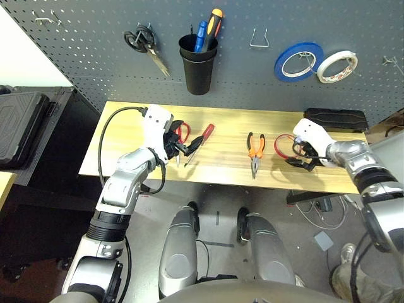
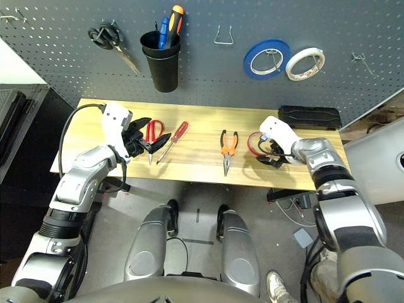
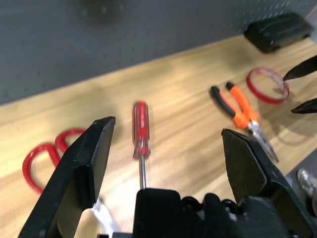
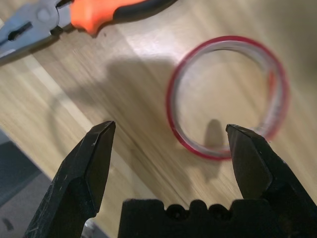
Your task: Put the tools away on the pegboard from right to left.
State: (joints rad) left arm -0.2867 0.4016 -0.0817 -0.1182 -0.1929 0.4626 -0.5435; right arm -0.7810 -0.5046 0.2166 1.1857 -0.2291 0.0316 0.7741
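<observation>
Right end effector (image 4: 171,126): 2 fingers spread wide, nothing between them gripped. It hangs low over the right part of the table (image 1: 227,122), 1 fingertip over the near rim of the red tape ring (image 4: 173,111), which lies flat on the wood. Contact: cannot tell.

Left end effector (image 3: 168,124): also spread, empty, above the red-handled screwdriver (image 3: 141,130). Red-handled scissors (image 3: 38,153) lie just beside the screwdriver, on its left.

Further out: orange-and-black-handled pliers (image 1: 255,151) between screwdriver and tape ring, jaws toward the robot. Black case (image 1: 336,119) behind the ring, at the pegboard's foot.

Pegboard (image 1: 243,82): black cup (image 1: 198,74) with 2 handled tools upright in it; black-handled scissors (image 1: 146,45) hung left of it; 1 bare hook (image 1: 259,39) right of the cup; blue tape roll (image 1: 298,76) and white tape roll (image 1: 337,77) beyond; another bare hook (image 1: 392,62) far right.

Step, my reading: start of the job, 4 of 4 tools on the table, ring first as the rightmost. Next move: centre the right fingers across the ring's band, close, lift, probably to the far-right hook. Closing off-centre might skid the ring.
</observation>
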